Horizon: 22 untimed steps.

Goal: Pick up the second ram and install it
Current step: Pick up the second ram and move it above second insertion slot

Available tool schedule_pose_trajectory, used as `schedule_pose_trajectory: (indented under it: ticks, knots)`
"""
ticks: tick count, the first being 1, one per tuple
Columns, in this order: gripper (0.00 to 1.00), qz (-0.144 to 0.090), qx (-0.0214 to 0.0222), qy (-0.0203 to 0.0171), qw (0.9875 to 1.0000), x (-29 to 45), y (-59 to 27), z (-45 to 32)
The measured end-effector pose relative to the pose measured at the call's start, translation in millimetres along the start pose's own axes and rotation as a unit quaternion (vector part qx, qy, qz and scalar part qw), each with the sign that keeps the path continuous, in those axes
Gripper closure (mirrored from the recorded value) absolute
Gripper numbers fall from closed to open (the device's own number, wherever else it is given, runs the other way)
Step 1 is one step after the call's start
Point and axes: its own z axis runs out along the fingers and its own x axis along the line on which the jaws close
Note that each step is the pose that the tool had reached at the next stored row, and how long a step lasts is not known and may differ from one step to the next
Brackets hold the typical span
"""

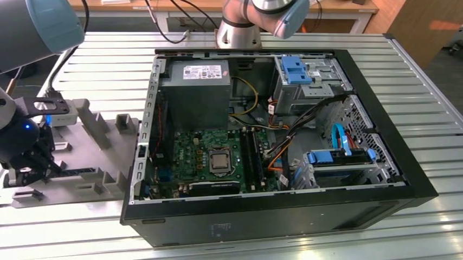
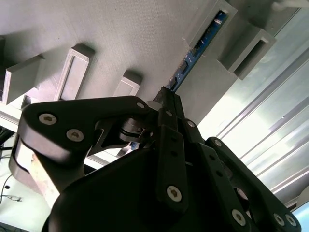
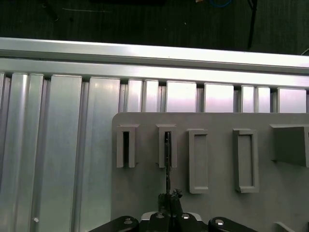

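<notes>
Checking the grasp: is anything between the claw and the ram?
Nothing. In the second wrist view the claw is shut on the end of the ram, which stands in the holder.

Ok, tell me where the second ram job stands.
Done: the gripper is at the grey holder, and the neighbouring slot there looks empty. In hand: it appears shut on the second ram, which stands upright in its holder slot. Left: the stick is not yet lifted out, nor seated on the motherboard inside the open case.
</notes>
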Motion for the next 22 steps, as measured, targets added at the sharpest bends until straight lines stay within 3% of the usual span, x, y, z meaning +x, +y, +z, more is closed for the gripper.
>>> schedule_pose_trajectory:
  ticks: [16,22]
  knots:
    - [0.88,0.000,-0.0001,0.0001,1.0000,0.0,0.1,-0.2]
    - [0.88,0.000,-0.0001,0.0000,1.0000,-0.5,0.5,-10.3]
